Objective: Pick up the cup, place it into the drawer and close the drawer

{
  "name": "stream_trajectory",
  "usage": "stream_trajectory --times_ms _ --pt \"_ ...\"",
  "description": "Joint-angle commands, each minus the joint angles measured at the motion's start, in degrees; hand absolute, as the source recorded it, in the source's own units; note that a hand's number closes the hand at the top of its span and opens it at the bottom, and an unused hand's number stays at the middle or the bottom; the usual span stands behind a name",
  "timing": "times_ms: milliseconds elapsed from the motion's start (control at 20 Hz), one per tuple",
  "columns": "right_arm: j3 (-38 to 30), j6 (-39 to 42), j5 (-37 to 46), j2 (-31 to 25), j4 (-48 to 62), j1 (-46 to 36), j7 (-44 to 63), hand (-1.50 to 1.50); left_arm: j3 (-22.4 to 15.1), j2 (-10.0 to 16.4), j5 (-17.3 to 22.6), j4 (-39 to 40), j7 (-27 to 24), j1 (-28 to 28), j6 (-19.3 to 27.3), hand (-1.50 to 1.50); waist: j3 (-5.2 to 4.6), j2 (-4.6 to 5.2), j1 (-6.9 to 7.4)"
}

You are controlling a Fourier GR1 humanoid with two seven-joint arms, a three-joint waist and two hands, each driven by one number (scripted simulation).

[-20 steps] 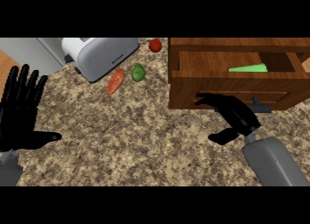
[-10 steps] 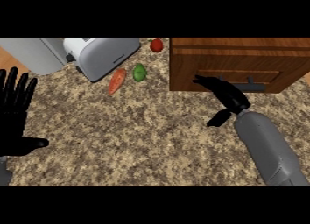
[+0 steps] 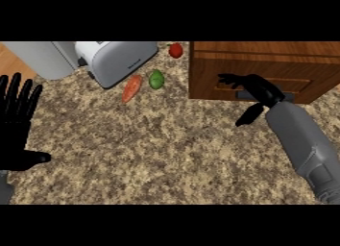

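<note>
1. The right hand (image 3: pixel 256 86), fingers spread wide, touches the front of the shut drawer (image 3: pixel 308 81); the cup is out of sight.
2. Left of the drawer lie a green fruit (image 3: pixel 156 79), a carrot (image 3: pixel 132 88) and a toaster (image 3: pixel 119 60).
3. The left hand (image 3: pixel 13 120) rests open, far left of the drawer.

The light is soft and even, so the speckled counter (image 3: pixel 165 144) looks bright all over. The wooden cabinet (image 3: pixel 272 62) is lighter on top and darker on its front. The toaster (image 3: pixel 123 55) shines pale grey, with a small dark shadow at its foot. The left hand (image 3: pixel 13 125) and the right hand (image 3: pixel 258 89) are very black and show almost no shading.
</note>
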Motion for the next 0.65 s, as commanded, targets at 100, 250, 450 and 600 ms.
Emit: stream_trajectory --times_ms 100,250,450,600 --pt "-3.22 -0.28 -0.17 -4.61 8.8 -5.81 1.03 -1.5 -0.96 -1.09 -1.03 0.29 -0.18 -0.41 -1.33 -1.5 0.52 2.04 1.65" --pt "-3.87 1.98 -0.59 -6.31 10.28 -7.86 1.67 -1.5 -0.95 -1.1 -2.1 -0.57 -0.15 -0.65 0.15 -1.5 0.57 2.24 2.5" --pt "-3.87 1.27 -0.36 -6.09 11.17 -8.23 0.86 -1.5 0.38 -0.5 -1.59 1.17 -0.44 -0.48 -1.26 -1.5 0.52 2.33 2.4" --pt "-3.86 2.73 -0.42 -7.79 12.03 -8.85 0.0 -1.5 -1.37 -1.62 -2.95 0.65 -1.26 0.17 -1.89 -1.5 0.52 2.3 2.82"
